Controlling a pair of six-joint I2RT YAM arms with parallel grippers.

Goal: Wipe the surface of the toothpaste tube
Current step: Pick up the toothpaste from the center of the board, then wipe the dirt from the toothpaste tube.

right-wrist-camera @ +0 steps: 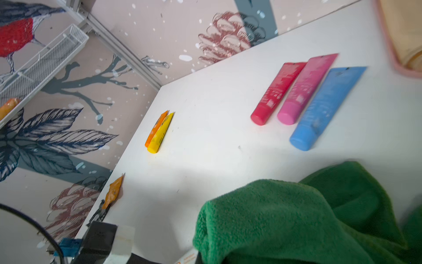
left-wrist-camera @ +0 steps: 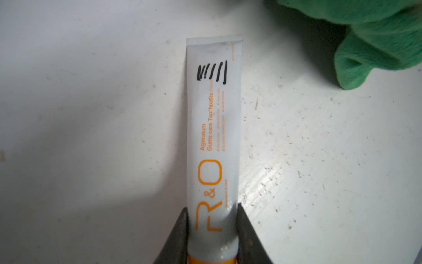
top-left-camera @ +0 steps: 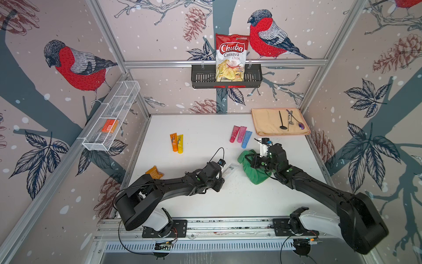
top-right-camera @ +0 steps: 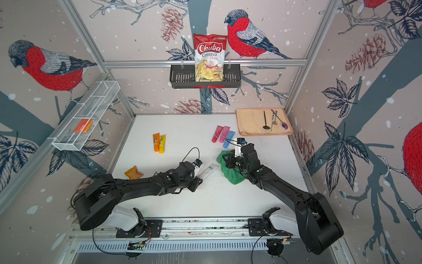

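Toothpaste tube (left-wrist-camera: 213,137) between left gripper (left-wrist-camera: 212,209) jaws, at cap end.

A robot test cell in a laboratory, not a home: an aluminium frame (top-left-camera: 159,62) boxes in a white table (top-left-camera: 251,201), and printed bullfinch wallpaper (top-left-camera: 77,66) covers the panel walls. Two black robot arms (top-left-camera: 173,182) stand on a metal rail (top-left-camera: 228,225) at the table's front edge, cables trailing. Goods sit like props: a bag of chips (top-left-camera: 230,58) in a black basket (top-left-camera: 201,77) hooked on the frame, a wire basket (top-left-camera: 114,114) on a side wall, coloured tubes (top-left-camera: 241,134) side by side, cutlery (top-left-camera: 282,121) on a beige cloth (top-left-camera: 265,123).
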